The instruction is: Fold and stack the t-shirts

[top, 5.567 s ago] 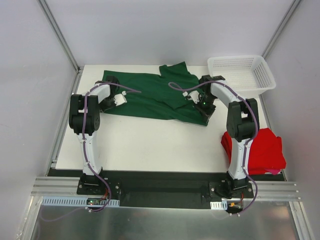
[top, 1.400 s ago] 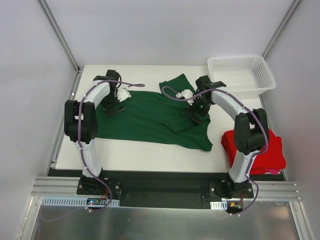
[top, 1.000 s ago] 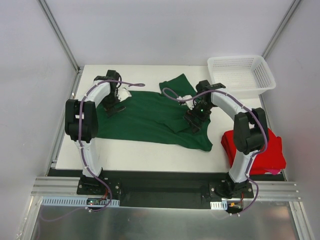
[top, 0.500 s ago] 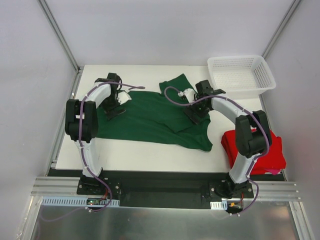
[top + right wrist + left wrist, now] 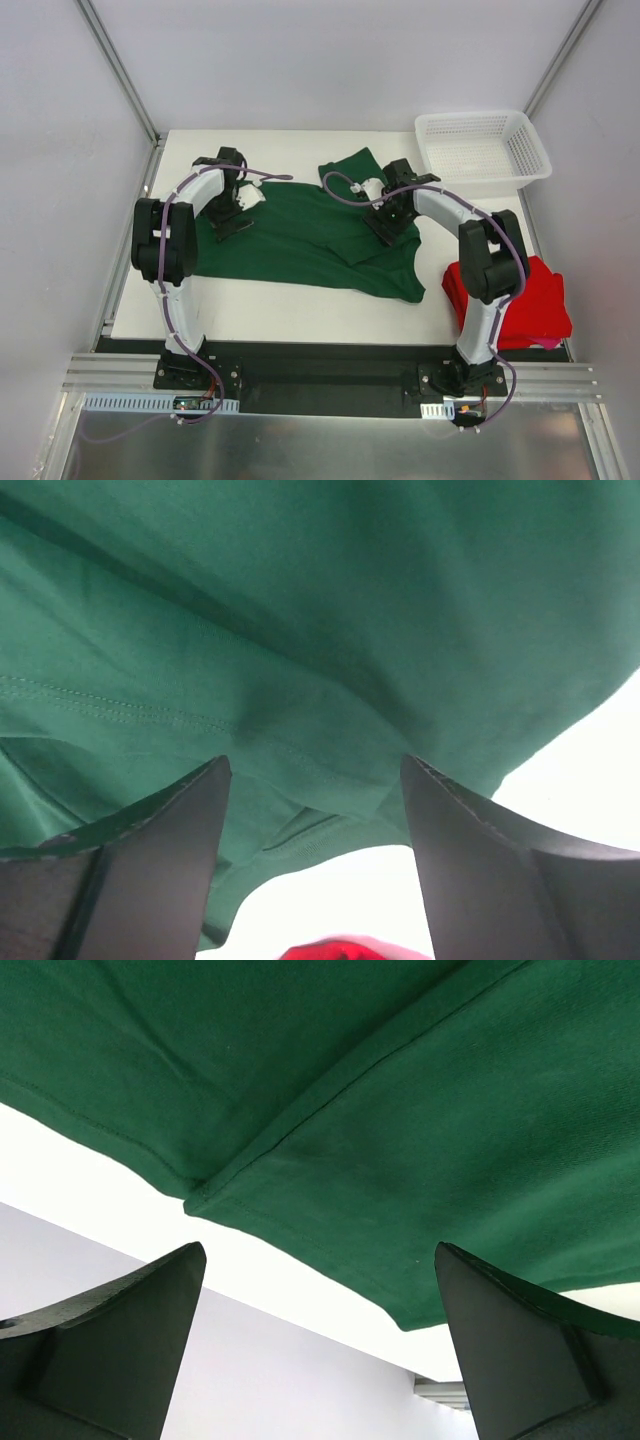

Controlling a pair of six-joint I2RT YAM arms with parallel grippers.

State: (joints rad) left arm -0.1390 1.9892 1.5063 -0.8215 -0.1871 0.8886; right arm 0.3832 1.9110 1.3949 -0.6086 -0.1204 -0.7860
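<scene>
1. Green cloth, soft and matte: the dark green t-shirt (image 5: 300, 235) lies spread across the middle of the bench (image 5: 300, 300) in the overhead view. It is mostly flat, with one sleeve pointing to the upper centre and a flap doubled over on its right side.
2. It is plain and unprinted, and stitched hems show in both wrist views.
3. It should handle as light, limp and not fragile, sagging and dragging rather than keeping its shape. The best hold is a hem or seam corner, pinching every layer there.
4. The red t-shirt (image 5: 530, 300) sits folded at the lower right of the frame, just beside the green one's corner.
5. The left tool (image 5: 235, 205) has its fingers wide apart over the shirt's upper left hem and holds nothing.
6. The right tool (image 5: 385, 215) has its fingers apart, low over the doubled flap, with no cloth visibly clamped.
</scene>
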